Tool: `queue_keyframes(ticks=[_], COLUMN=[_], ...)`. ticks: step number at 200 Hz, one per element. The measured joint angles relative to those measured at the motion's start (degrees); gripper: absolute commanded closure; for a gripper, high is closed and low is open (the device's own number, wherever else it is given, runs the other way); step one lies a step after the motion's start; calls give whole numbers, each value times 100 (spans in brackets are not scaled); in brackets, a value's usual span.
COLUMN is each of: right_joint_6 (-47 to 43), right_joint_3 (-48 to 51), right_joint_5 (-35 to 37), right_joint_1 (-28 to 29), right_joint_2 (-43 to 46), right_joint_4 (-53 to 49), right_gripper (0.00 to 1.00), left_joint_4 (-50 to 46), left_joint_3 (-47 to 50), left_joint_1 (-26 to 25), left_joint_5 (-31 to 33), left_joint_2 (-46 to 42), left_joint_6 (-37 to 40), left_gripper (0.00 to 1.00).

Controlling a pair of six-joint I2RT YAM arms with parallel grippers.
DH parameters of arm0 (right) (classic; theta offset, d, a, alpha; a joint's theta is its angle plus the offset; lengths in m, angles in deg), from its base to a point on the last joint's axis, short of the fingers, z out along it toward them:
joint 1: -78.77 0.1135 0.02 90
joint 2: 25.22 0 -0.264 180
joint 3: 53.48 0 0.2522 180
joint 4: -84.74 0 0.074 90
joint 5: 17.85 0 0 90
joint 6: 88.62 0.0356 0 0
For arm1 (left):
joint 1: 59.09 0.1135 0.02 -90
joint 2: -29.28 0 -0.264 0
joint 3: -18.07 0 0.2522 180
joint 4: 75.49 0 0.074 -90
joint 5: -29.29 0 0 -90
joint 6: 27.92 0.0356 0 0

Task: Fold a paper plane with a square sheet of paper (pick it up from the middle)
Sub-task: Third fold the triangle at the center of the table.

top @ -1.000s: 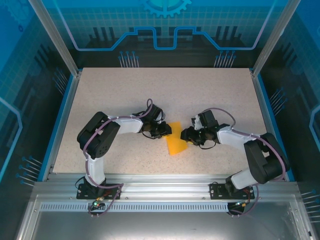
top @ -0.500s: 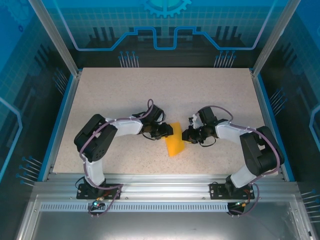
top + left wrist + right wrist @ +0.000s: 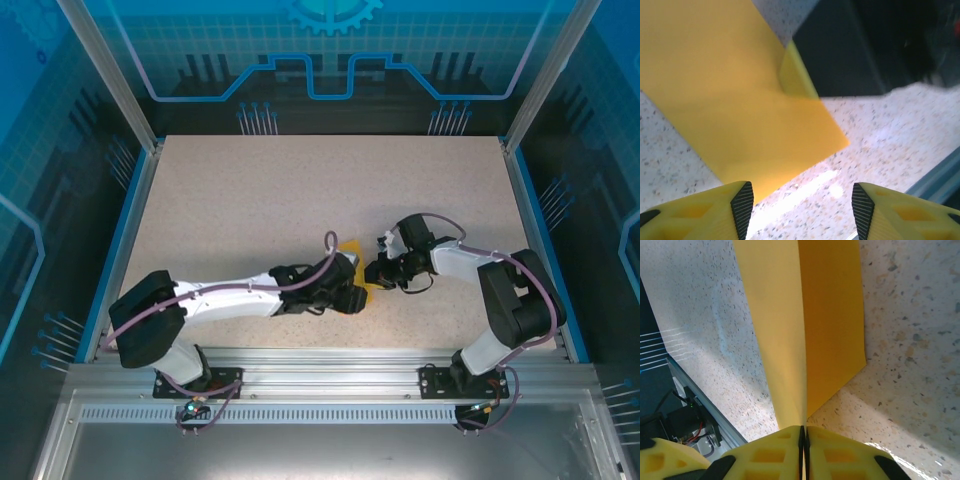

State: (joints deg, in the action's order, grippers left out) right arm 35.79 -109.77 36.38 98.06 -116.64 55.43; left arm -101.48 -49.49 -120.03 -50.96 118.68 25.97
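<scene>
Folded orange-yellow paper (image 3: 830, 315) between the right jaws

A speckled beige tabletop (image 3: 300, 190) edged with blue strips (image 3: 122, 240) sits between slanted silver aluminium posts (image 3: 108, 75). Translucent blue panels printed with circuit lines (image 3: 320, 60) enclose it, and a slotted grey metal rail (image 3: 330, 365) spans the near edge under soft, even light

I see the square sheet of paper (image 3: 790, 315) folded double, plain orange-yellow, with one flap lifting. It sits near the middle of the table (image 3: 250, 200), toward its front edge.
</scene>
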Motion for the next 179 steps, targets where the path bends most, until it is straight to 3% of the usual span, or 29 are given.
queue_keyframes(ticks=[40, 83, 100, 179], right_joint_6=[2, 2, 2, 4], right_joint_3=[-2, -31, -39, -76], right_joint_5=[-133, -247, -273, -369], right_joint_1=[-87, -109, -109, -133], right_joint_2=[0, -2, -11, -87], right_joint_4=[-11, -31, -33, -33], right_gripper=[89, 89, 88, 88], left_joint_4=[-129, -181, -236, -710], left_joint_3=[-286, -664, -730, -1296], left_joint_1=[-487, -575, -616, -688], left_joint_5=[728, 973, 1038, 1530], left_joint_2=[586, 1121, 1150, 1582], left_joint_6=[214, 380, 481, 479], left_gripper=[37, 33, 26, 30])
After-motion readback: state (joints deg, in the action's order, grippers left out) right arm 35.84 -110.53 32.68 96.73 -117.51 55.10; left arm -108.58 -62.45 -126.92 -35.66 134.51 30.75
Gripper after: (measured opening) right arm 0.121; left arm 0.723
